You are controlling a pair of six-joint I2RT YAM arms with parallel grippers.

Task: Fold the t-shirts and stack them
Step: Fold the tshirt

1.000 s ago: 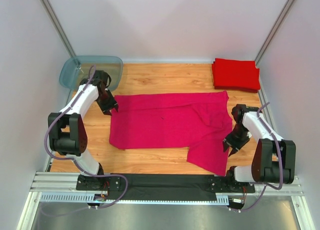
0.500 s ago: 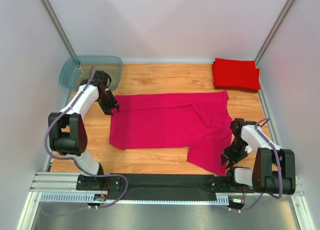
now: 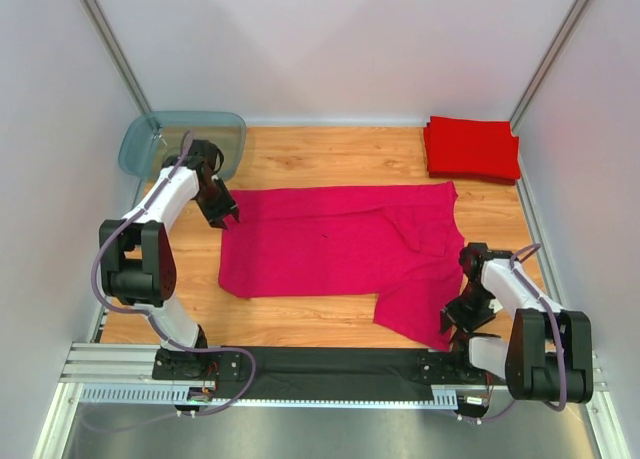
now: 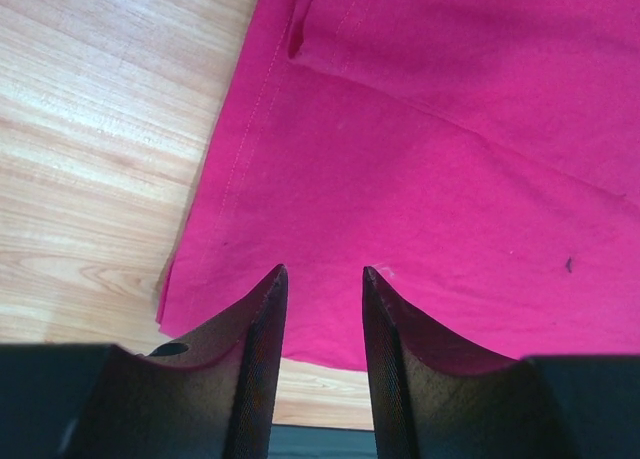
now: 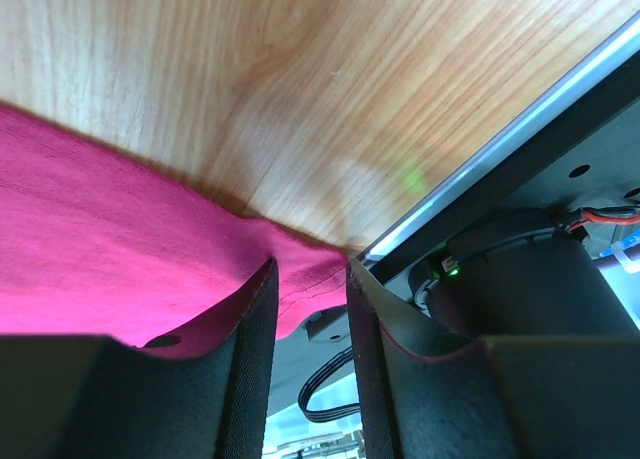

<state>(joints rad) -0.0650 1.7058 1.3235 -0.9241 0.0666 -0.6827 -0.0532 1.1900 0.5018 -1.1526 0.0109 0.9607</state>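
A magenta-pink t-shirt lies spread flat across the middle of the wooden table, one flap reaching toward the near edge at the right. Folded red t-shirts sit stacked in the back right corner. My left gripper hovers open at the pink shirt's far left corner; in the left wrist view the gripper has its tips over the cloth near its hem. My right gripper is at the near right corner of the flap, open, and the cloth corner lies between the tips of the gripper.
A translucent blue-grey tub stands at the back left, just behind my left arm. The black and silver mounting rail runs along the near edge, close under my right gripper, where the rail and arm base fill the lower right of the right wrist view.
My right gripper has slid toward the near edge along the shirt's right side to the flap's lower corner. The left gripper has barely shifted.
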